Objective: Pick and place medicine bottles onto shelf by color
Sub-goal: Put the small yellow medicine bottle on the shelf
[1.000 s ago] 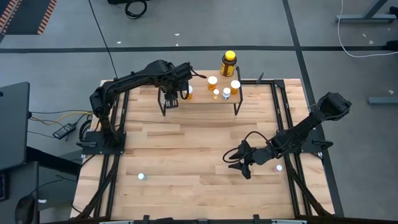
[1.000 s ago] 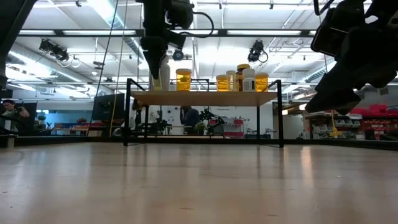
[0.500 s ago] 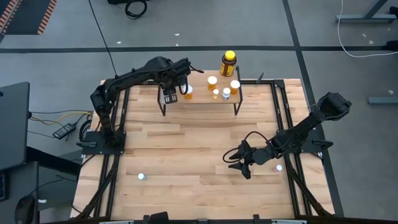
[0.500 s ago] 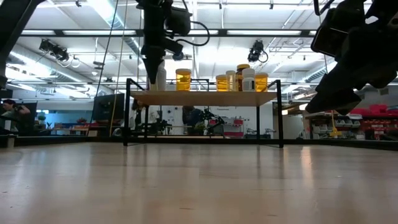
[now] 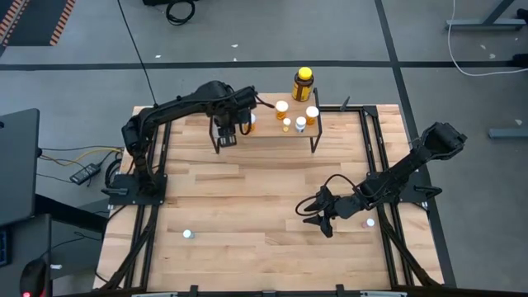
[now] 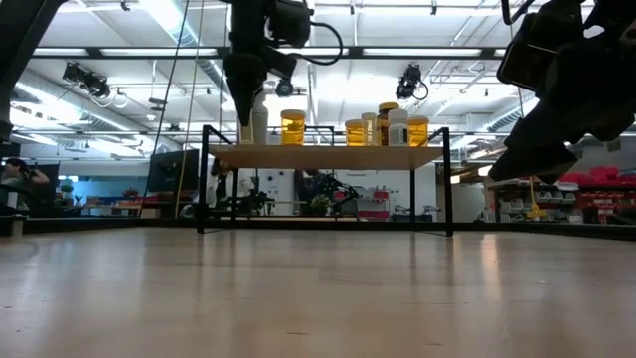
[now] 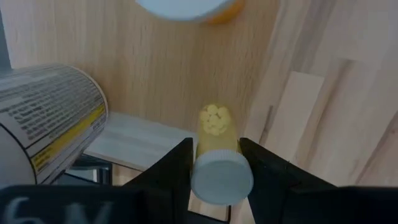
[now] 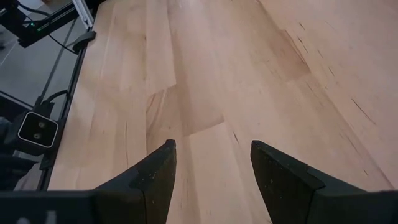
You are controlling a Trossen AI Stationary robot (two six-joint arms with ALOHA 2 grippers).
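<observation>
Left arm reaches across the worktop (image 5: 247, 190) to the left end of the shelf (image 5: 264, 132), wrist bent down. Left hand (image 7: 214, 163) grasps a small white-capped bottle (image 7: 219, 167) between its fingers, upright, above the shelf's left end. Beside it on the shelf: a larger white bottle (image 7: 46, 118); orange bottles (image 6: 383, 127) cluster toward the right end. Right arm lies low over the worktop's right side, right hand (image 8: 211, 165) released, holding nothing, fingers apart above bare wood.

arms: matte black, jointed | cables: black, looped | pincer (image 8: 211, 180): dark angular fingers
</observation>
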